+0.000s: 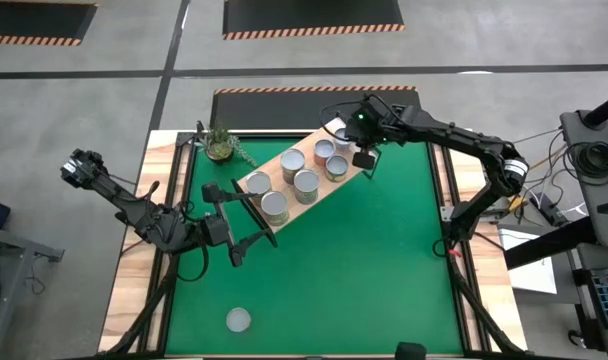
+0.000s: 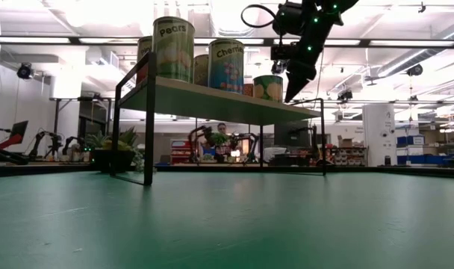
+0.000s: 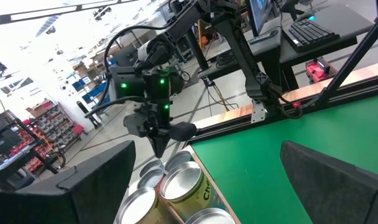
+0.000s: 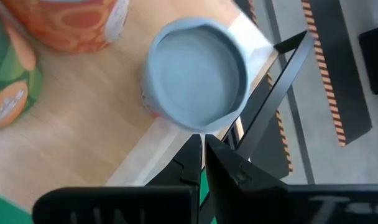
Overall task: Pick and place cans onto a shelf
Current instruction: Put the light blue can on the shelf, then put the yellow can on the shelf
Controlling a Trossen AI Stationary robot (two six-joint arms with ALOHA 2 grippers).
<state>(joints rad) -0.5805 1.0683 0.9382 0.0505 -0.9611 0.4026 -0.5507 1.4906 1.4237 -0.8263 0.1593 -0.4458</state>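
The light-wood shelf stands slantwise at the far middle of the green mat, with several cans upright on it. One more can stands alone near the table's front edge. My right gripper is shut and slants down at the shelf's far right end. Its tips are beside the silver-topped corner can. My left gripper is open and level. It faces the shelf's near left end, where cans show between its fingers, farther off. My right gripper's shut fingertips stand right at the rim of the corner can, coming from above and from the table's right. I cannot tell whether they touch it. The can stands upright on the board's corner.
A small potted plant sits at the far left beside the shelf. The shelf's black frame legs stand on the mat. Open green mat stretches across the near and right parts. People and equipment show in the room beyond.
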